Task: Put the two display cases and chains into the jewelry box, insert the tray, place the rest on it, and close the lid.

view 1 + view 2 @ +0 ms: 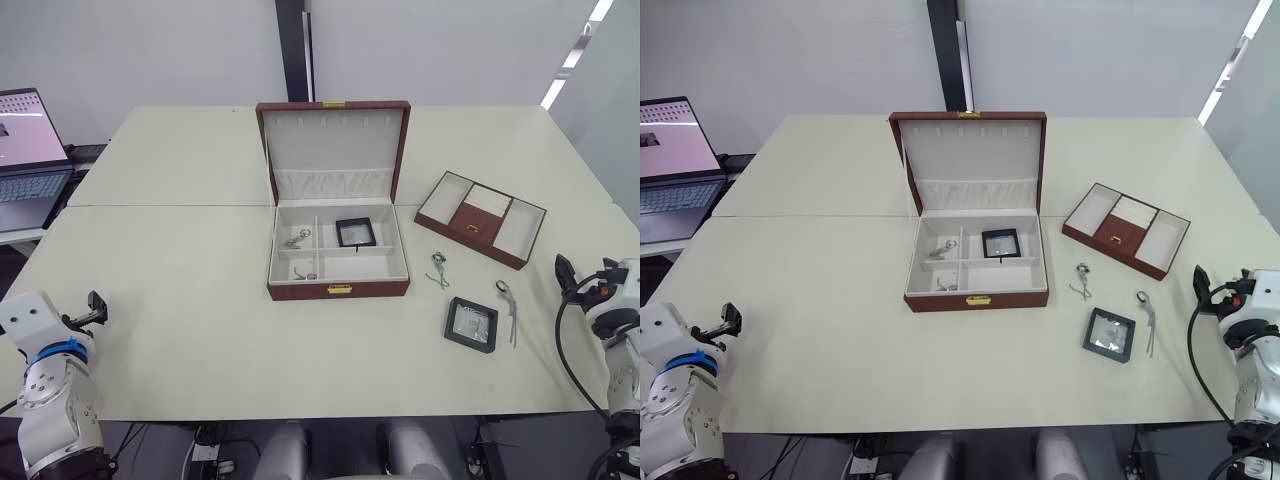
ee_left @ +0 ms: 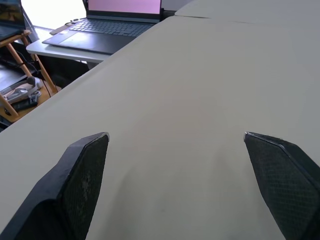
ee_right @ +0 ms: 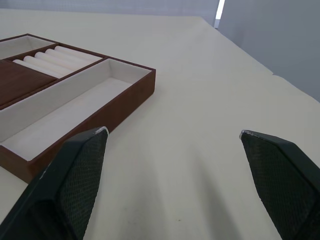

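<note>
right wrist: gripper open, tray near.

Bare tabletop stretches before the open jewelry box, whose raised lid walls its far side; tray, display case and chains crowd the right.

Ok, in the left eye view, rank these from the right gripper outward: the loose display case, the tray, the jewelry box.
1. Tray, on the table just inward of the right gripper.
2. Loose display case, farther off on the right.
3. Jewelry box, at the table's centre, lid open.
</note>
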